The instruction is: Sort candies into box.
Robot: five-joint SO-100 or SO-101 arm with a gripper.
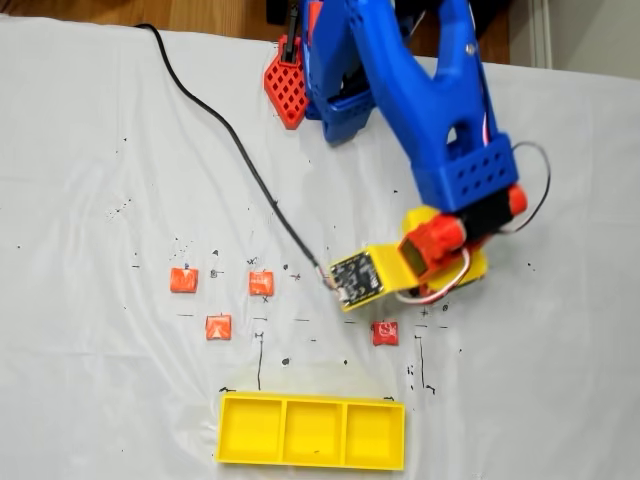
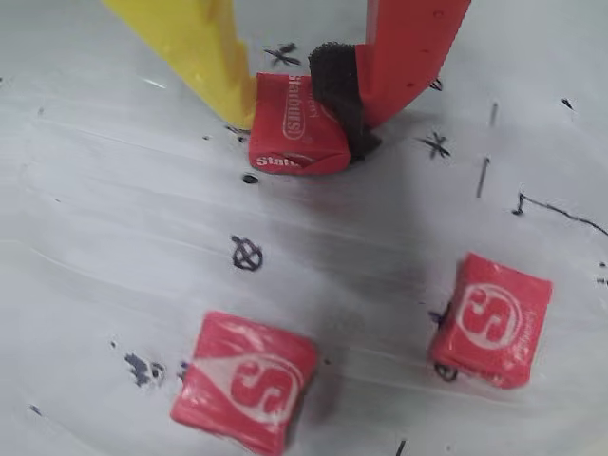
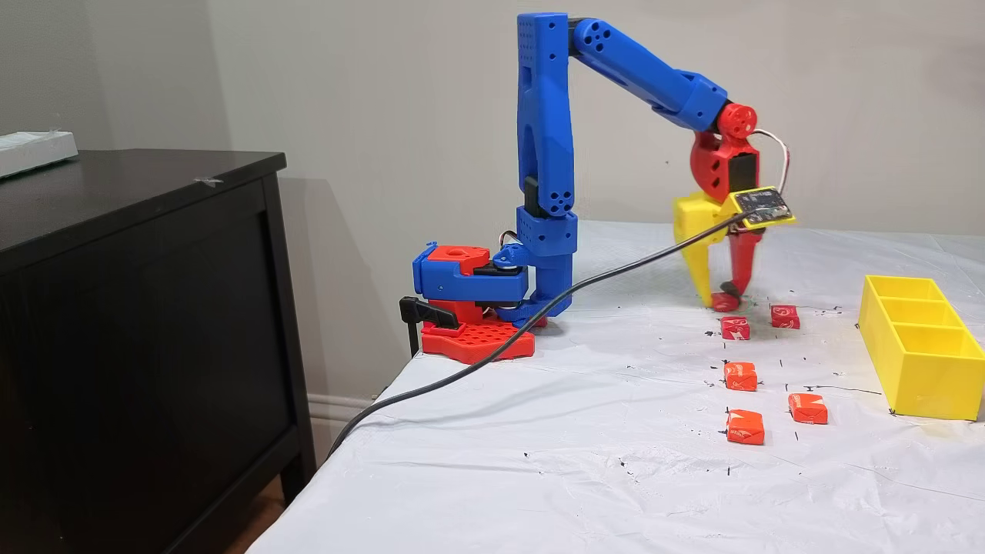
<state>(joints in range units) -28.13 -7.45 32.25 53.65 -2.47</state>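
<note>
In the wrist view my gripper (image 2: 299, 128) is shut on a dark red candy (image 2: 294, 123) that rests on the table, with the yellow finger (image 2: 204, 57) on its left and the red finger (image 2: 408, 47) on its right. Two more dark red candies (image 2: 245, 380) (image 2: 491, 318) lie below it. In a fixed view from the side, the gripper (image 3: 723, 296) stands upright over the held candy (image 3: 724, 302), with three orange-red candies (image 3: 740, 376) (image 3: 807, 408) (image 3: 746, 427) nearer the camera. The yellow box (image 3: 919, 377) sits at the right, its three compartments bare (image 1: 312, 464).
The blue arm (image 1: 420, 90) reaches out from its red base (image 3: 469, 338) at the table's back edge. A black cable (image 3: 539, 315) runs from the wrist across the white cloth and off the table's edge. A dark cabinet (image 3: 138, 308) stands at the left beside the table.
</note>
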